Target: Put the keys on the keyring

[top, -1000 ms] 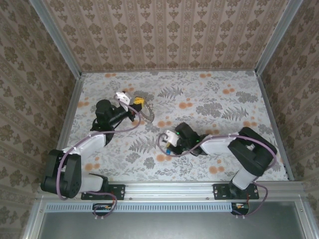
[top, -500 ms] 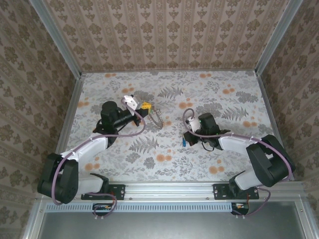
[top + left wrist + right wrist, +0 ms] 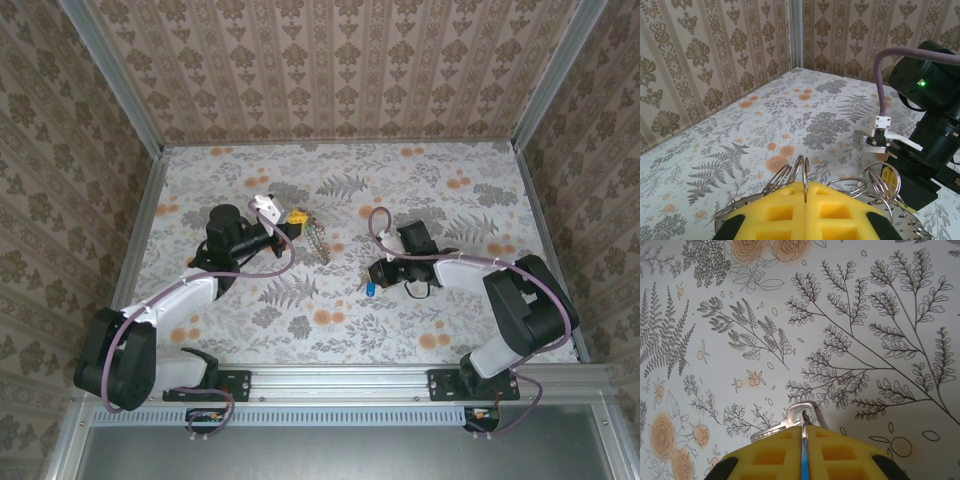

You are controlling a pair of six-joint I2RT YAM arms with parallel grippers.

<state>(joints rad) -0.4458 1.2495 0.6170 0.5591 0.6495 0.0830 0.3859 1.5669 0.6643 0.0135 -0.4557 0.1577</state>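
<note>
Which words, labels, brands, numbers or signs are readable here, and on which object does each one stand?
No text, number or brand is readable in any view.
Wallpaper and table: only printed ornaments and flowers.
Blue key and keyring: no marks can be made out.
Left end effector and right end effector: yellow, blank.

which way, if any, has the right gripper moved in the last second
yes, the right gripper swung right, off the orange flower print it was beside, toward the right wall
</note>
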